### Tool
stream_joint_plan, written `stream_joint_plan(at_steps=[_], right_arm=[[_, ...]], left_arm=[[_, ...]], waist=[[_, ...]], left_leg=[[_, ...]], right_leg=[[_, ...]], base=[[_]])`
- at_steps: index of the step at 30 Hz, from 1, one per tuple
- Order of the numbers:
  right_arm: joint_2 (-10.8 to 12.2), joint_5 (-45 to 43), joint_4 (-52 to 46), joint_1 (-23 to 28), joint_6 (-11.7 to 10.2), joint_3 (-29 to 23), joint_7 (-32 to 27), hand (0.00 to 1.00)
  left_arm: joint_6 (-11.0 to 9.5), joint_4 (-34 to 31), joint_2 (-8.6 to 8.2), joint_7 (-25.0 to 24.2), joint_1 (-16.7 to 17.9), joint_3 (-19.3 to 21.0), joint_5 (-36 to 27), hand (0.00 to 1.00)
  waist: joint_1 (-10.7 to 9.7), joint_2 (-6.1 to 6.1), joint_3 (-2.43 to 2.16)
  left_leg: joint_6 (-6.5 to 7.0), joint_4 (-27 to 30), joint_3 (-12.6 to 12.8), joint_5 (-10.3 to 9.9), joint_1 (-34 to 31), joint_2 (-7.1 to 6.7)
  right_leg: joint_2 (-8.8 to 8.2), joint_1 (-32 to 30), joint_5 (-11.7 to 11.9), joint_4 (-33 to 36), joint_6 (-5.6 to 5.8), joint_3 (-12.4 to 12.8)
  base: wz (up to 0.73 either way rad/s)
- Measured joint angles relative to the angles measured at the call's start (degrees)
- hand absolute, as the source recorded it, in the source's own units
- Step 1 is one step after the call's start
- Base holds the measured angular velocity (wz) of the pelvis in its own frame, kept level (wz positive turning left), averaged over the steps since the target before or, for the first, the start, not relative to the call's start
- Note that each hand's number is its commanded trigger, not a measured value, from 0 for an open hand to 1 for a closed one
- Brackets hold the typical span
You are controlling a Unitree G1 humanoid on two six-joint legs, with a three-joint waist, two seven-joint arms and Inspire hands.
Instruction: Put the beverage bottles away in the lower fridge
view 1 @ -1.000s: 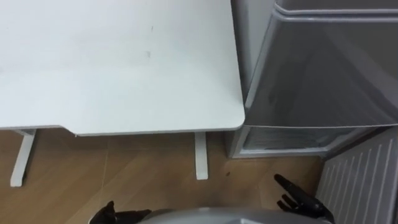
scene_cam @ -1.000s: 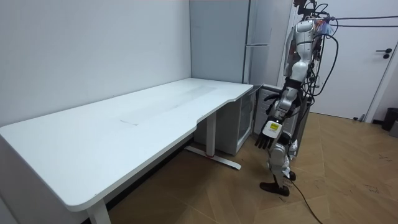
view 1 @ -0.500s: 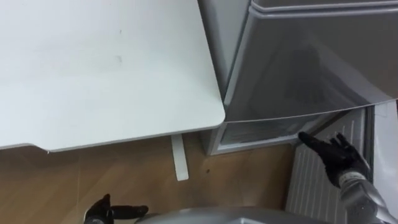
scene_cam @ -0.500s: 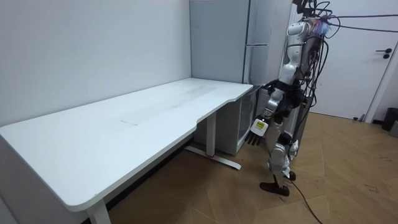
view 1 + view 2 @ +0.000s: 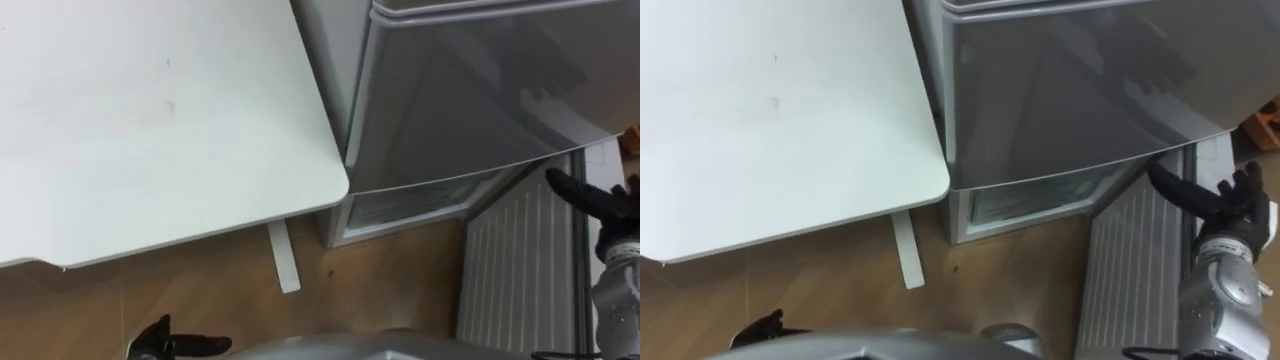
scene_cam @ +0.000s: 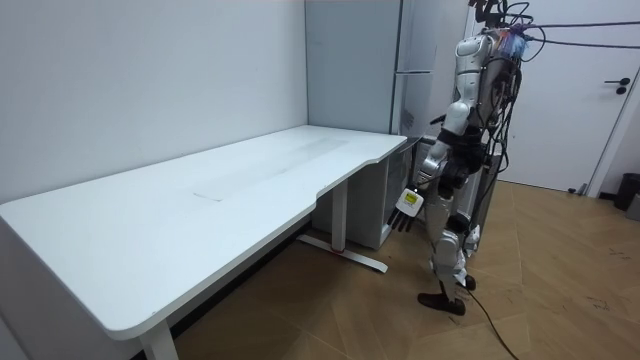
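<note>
No drink shows in these views. The grey fridge (image 5: 470, 90) stands right of the white table (image 5: 150, 110). Under its big grey door the lower compartment (image 5: 405, 205) shows a strip of pale interior, and a white ribbed panel (image 5: 515, 270) stands out from it over the floor. My right hand (image 5: 600, 205) is up at the right edge, beside the lower right corner of the grey door, fingers straight and holding nothing. My left hand (image 5: 175, 342) hangs low over the floor, fingers relaxed and holding nothing. In the room view I stand upright facing the fridge (image 6: 400, 60).
The table's rounded corner (image 5: 335, 185) comes close to the fridge's left side. A white table leg (image 5: 283, 255) stands on the wooden floor (image 5: 390, 280) under the table's edge, left of the fridge. A white door (image 6: 610, 90) lies behind me in the room view.
The eye view has swung towards the fridge. My right hand has risen from low near the floor to the grey door's lower right corner. The left hand stays low.
</note>
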Motion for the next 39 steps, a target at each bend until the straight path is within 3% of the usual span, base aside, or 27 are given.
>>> stream_joint_plan(at_steps=[8,16,23,31,39], right_arm=[[-0.34,0.0,-0.58,2.69,0.02,-0.29,-3.39,0.0],[-0.36,-0.01,5.84,3.99,0.46,-1.64,-4.67,0.0],[-0.36,-0.05,8.96,4.09,1.66,-3.59,-4.36,0.0],[-0.35,0.03,11.78,6.0,1.66,-3.71,-4.37,0.0],[0.26,0.26,15.96,6.39,1.61,-3.43,-3.04,0.0]], left_arm=[[0.6,-1.87,0.53,0.18,1.49,-0.08,0.02,0.0],[1.47,-3.08,0.66,0.06,2.22,-0.08,-0.05,0.0],[3.53,-3.69,0.7,-0.71,2.12,-0.26,1.29,0.0],[4.14,-4.41,0.78,-2.23,1.42,-0.3,3.07,0.0],[4.2,-4.41,0.91,-2.77,0.97,-0.44,5.59,0.0]], waist=[[-1.43,-1.28,-0.04],[-1.94,-1.2,0.08],[-3.25,-0.81,0.3],[-3.0,-0.12,0.36],[-2.94,-0.53,0.3]], left_leg=[[0.0,-0.4,0.28,-0.01,0.24,-0.02],[0.0,-0.43,0.29,0.0,0.35,0.01],[-0.03,-0.47,0.99,-0.02,0.47,0.12],[-0.12,-1.11,2.57,-0.03,1.31,0.28],[-0.12,-1.26,2.77,-0.03,1.27,0.18]], right_leg=[[0.02,0.03,0.01,-0.03,0.01,0.08],[0.09,0.11,0.02,-0.1,0.01,0.57],[0.3,-0.16,0.08,-0.1,-0.02,1.54],[0.64,-0.16,0.27,-0.28,-0.06,3.12],[0.65,-0.13,0.31,-0.98,0.0,3.29]], base=[[-0.01],[0.0],[-0.04],[-0.11],[0.0]])
